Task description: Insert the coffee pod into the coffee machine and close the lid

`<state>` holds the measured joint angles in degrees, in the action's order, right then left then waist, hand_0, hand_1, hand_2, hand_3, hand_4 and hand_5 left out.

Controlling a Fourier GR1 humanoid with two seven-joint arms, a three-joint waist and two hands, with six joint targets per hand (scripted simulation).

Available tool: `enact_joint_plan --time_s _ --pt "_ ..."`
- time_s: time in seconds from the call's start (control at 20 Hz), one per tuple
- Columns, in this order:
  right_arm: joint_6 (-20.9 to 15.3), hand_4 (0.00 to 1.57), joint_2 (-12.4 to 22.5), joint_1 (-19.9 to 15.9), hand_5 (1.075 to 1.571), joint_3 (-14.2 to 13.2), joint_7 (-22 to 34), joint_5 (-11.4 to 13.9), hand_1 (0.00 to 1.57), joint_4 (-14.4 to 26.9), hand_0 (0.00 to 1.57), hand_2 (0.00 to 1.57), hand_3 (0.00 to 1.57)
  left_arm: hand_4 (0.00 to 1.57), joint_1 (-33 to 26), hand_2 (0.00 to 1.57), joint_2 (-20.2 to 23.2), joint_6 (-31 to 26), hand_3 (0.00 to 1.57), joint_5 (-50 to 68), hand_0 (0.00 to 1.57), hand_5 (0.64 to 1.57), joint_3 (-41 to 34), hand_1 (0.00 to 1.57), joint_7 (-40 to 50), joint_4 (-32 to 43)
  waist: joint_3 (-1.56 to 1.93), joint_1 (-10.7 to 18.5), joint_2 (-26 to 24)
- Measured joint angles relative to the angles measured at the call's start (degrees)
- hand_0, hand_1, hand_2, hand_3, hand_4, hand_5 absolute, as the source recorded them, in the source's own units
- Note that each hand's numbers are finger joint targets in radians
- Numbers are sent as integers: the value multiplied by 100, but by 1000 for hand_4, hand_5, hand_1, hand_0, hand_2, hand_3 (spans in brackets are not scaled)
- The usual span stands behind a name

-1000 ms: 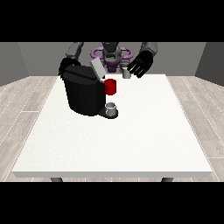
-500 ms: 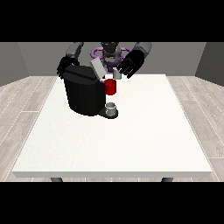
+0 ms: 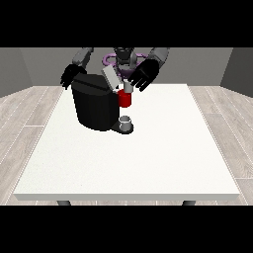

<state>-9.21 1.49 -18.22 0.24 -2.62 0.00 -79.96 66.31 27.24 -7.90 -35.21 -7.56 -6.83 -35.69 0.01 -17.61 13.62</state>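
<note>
— Grey walls and a pale wood floor surround the white tabletop [image 3: 148,158]; what sits on it?

— Only the black coffee machine [image 3: 94,106], toward the robot's end. Everything else is best placed against it.

— Where is the coffee pod?

— A small grey pod [image 3: 128,87] shows at the machine's upper front corner, just above its red part [image 3: 125,99]. The lid [image 3: 110,78] tilts up from the machine's top, so it is not shut. A small grey cup [image 3: 126,121] stands on the machine's base, below the red part.

— And the hands?

— The hand at the view's right [image 3: 144,75] hangs just above and beside the pod, fingers pointing downward; it is closed on the pod, holding it. The hand at the view's left [image 3: 69,76] sits at the machine's far top corner, away from the lid; whether its fingers are curled or straight I cannot tell.

— How far along, then?

— My judgement: the pod is at the opening or nearly so, though whether it is fully seated is hidden. Closing the lid is plainly left to do.
</note>
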Motion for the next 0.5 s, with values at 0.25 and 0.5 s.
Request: enact_joint_plan --time_s 0.25,0.5 --pt "-43 514 32 -35 1571 -106 54 -32 0 11 0 0 0 506 18 1294 -110 -16 1208 -58 1251 1571 59 1251 -18 10 -1 41 32" --pt "23 498 97 -17 1571 -251 3 -153 0 83 0 0 0 492 5 1262 -155 -19 1197 -112 1185 1571 96 1185 -75 -25 1 104 30"
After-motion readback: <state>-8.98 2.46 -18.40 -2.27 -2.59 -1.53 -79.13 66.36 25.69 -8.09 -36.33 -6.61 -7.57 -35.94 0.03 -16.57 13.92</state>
